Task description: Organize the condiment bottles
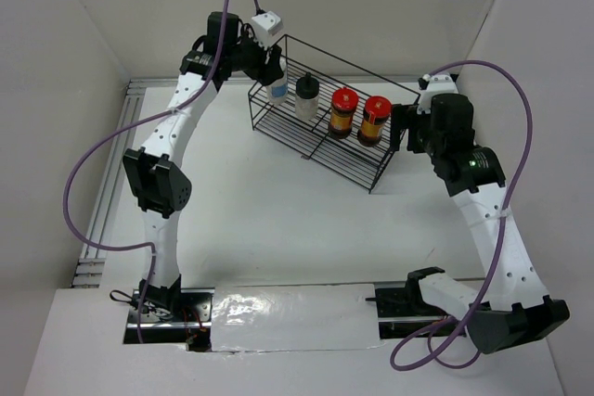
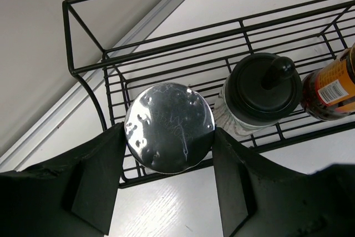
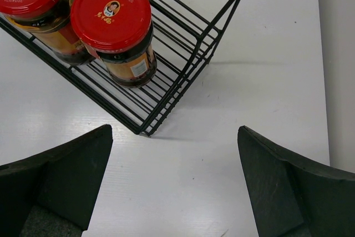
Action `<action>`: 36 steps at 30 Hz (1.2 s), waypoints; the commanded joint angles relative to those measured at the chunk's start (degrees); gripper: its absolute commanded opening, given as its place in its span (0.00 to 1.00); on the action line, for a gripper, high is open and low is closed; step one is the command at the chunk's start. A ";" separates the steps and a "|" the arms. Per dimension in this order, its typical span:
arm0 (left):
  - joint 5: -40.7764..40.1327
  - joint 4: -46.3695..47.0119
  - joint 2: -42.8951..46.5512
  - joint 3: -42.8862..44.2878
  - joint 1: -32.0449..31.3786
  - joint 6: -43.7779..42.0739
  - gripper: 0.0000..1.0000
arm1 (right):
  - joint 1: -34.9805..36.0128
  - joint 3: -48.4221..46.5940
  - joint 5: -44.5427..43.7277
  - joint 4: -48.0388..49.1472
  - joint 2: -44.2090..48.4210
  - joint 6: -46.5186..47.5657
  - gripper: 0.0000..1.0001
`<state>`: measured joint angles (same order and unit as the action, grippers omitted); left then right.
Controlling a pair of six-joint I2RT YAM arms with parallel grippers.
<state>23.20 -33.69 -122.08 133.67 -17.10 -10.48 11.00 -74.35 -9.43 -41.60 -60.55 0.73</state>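
A: L fingers point(image 2: 100, 181) are pressed on both sides of the grey-capped jar point(image 1: 277, 90), at the rack's point(image 1: 320, 141) left end, just beside the black-capped jar point(image 1: 307, 96).
B: Placing step, I'd say. Can't tell if it's seated. Next: let go, lift straight up w/o tipping it.
A: Red-capped jars point(image 1: 343, 110) are right of those. R fingers point(image 3: 61, 176) are spread wide, empty, over the tabletop point(image 3: 249, 98) by the rack's right end.

bright, even, diffuse light, with only faint shadows. between the fingers of the left gripper point(image 2: 168, 134), the grey-capped jar point(image 2: 169, 127) shows rippled glare on its lid. ahead of the right gripper point(image 3: 173, 131), the rack point(image 3: 183, 76) throws a soft grey shadow. the near pads look blurred.
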 commanded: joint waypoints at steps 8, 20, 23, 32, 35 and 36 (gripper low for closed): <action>0.62 5.04 -2.37 -2.36 -0.30 0.99 0.65 | 0.77 -2.03 0.03 0.82 -1.23 -0.03 1.00; 4.65 3.46 -1.67 -0.94 1.54 2.92 0.51 | 1.39 -2.56 -0.59 0.38 -1.76 -0.12 1.00; 5.27 3.99 -0.26 -1.22 1.55 2.22 0.66 | 1.39 -2.30 -0.32 0.82 -1.76 -0.20 1.00; 6.07 4.77 -4.04 -0.69 1.55 2.92 0.80 | 2.35 -2.65 -0.85 0.30 -2.20 -0.38 1.00; 5.63 5.74 -4.48 -0.60 1.46 3.19 0.82 | 2.53 -2.56 -1.11 -0.06 -1.94 -0.47 1.00; 5.45 6.00 -4.65 -0.60 1.46 3.19 0.83 | 2.53 -2.56 -1.12 -0.14 -2.02 -0.56 1.00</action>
<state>27.46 -28.82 -125.58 132.14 -15.53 -8.51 12.88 -74.59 -9.82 -41.71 -62.87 0.69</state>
